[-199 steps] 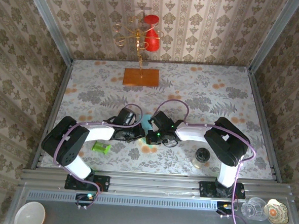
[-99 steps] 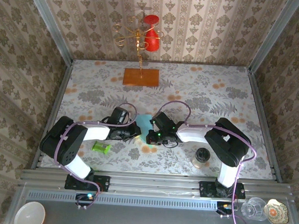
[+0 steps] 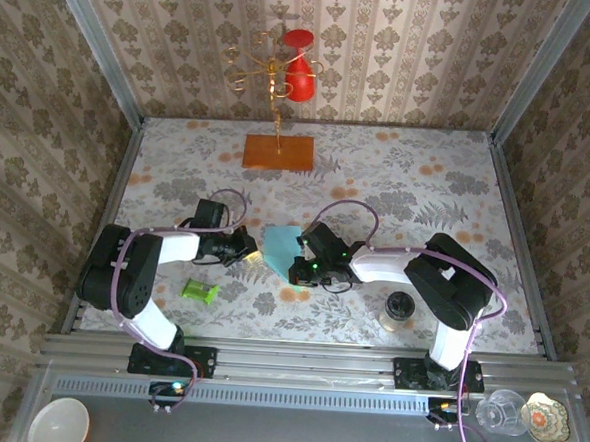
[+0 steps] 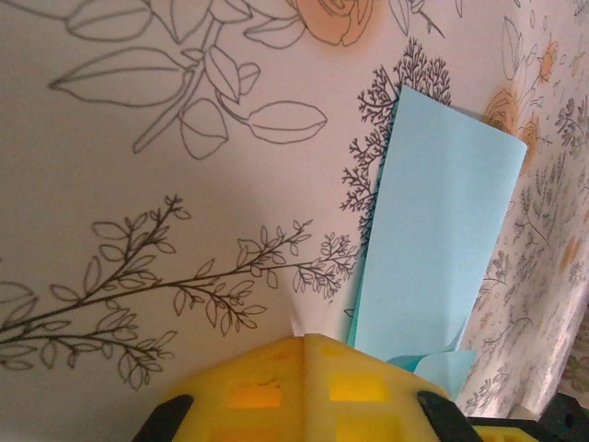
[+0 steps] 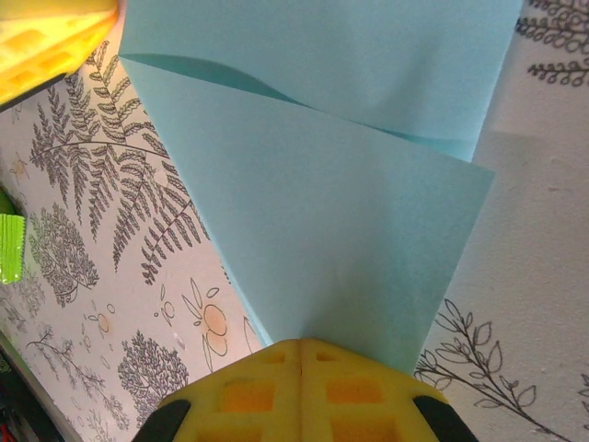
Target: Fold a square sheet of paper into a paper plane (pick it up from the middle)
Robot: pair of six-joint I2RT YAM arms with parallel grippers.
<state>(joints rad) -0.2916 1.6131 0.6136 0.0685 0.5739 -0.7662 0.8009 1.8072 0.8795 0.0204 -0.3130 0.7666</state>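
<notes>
The square sheet of paper [image 3: 281, 242], light blue, lies folded in layers on the flowered table between my two grippers. In the left wrist view it is a long folded strip [image 4: 433, 230] with a loose flap near the bottom. My left gripper [image 4: 308, 339] is shut, with its yellow tips on bare table just left of the paper's edge. My right gripper [image 5: 299, 343] is shut too, its tips resting on the near edge of the paper [image 5: 322, 212]. From above, the left gripper [image 3: 248, 250] and the right gripper [image 3: 297, 271] flank the sheet. The paper plane is not yet finished.
A small green cylinder [image 3: 199, 291] lies near the left arm. An orange wooden board [image 3: 278, 152] and a gold stand with a red cup [image 3: 296, 73] are at the back. A dark-lidded jar [image 3: 398, 309] stands by the right arm.
My left gripper has slid left off the paper, so more of the blue sheet shows. The right gripper has stayed in place on the paper.
</notes>
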